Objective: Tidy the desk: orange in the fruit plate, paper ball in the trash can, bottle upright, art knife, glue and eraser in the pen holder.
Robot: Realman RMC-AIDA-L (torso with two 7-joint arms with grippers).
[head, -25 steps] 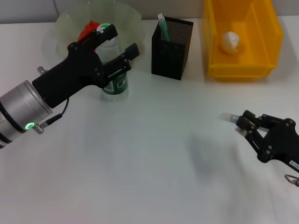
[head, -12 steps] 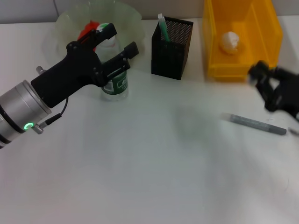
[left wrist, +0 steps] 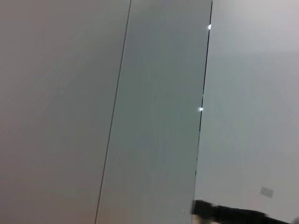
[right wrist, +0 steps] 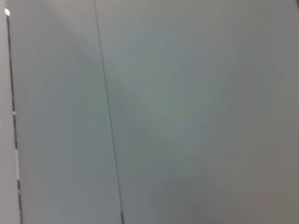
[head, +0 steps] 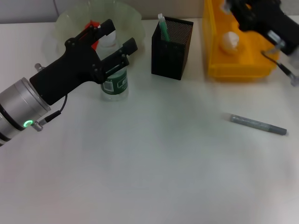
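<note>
We see a white surface [head: 140, 163] filling most of the head view, smooth and matte. On it, toward the right, lies a slim grey pen-like stick [head: 258, 125], flat, slanted, with a lighter tip at its left end; we cannot tell exactly what it is. Along the far edge runs a grey wall [head: 28, 10]. Both wrist views show mostly pale grey wall panels [left wrist: 154, 116] divided by thin dark seams [right wrist: 107, 112].

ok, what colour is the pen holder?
Black mesh pen holder, clearest in the head view.
</note>
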